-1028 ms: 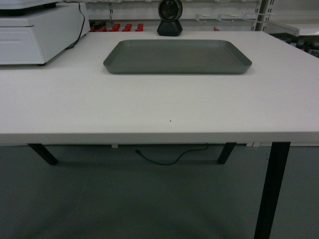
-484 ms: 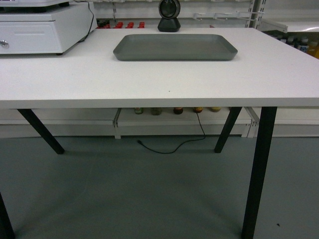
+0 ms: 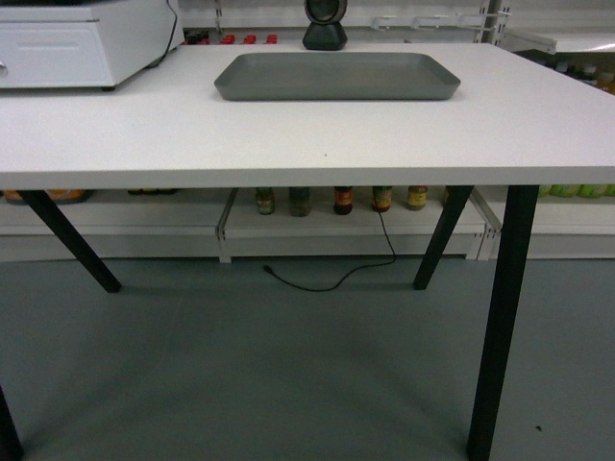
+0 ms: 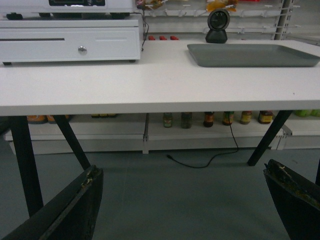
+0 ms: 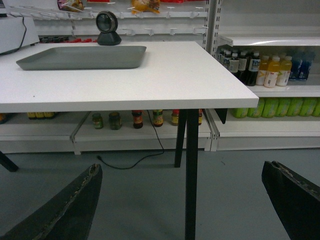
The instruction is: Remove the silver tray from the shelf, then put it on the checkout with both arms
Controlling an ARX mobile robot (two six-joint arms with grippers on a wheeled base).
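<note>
The silver tray lies flat on the white checkout, toward its far side. It also shows in the left wrist view as the silver tray and in the right wrist view as the silver tray. No gripper touches it. My left gripper is open and empty, low over the grey floor in front of the checkout. My right gripper is open and empty too, below tabletop height near the checkout's front right leg. Neither gripper shows in the head view. The shelf stands behind and to the right.
A white cash drawer sits at the table's back left, and a black scanner stands behind the tray. Dark table legs slant to the floor. A black cable trails there. Jars line a low shelf board.
The head view has backed away and dropped: table and tray now sit higher and smaller in frame, with more floor, the table legs and the low shelf jars showing.
</note>
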